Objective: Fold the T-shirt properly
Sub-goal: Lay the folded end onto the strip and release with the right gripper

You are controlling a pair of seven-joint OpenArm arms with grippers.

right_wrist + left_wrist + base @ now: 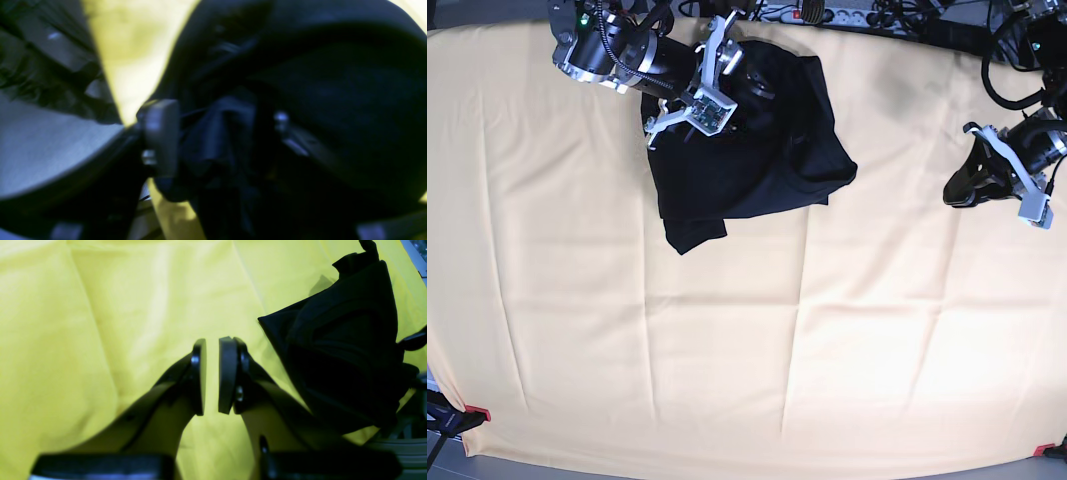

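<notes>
The black T-shirt [757,150] lies crumpled in a heap at the back of the table, left of centre. My right gripper [712,90] hovers above its upper left part. In the right wrist view the T-shirt [333,83] lies beyond the open jaws of that gripper [222,130], with nothing between them. My left gripper [957,188] hovers at the far right, well away from the shirt. In the left wrist view its jaws [212,373] stand almost together with nothing between them, and the T-shirt [347,356] lies to the right.
A creased yellow cloth [727,330] covers the whole table. Cables and a power strip [847,15] run along the back edge. Red clamps [475,413] hold the cloth at the front corners.
</notes>
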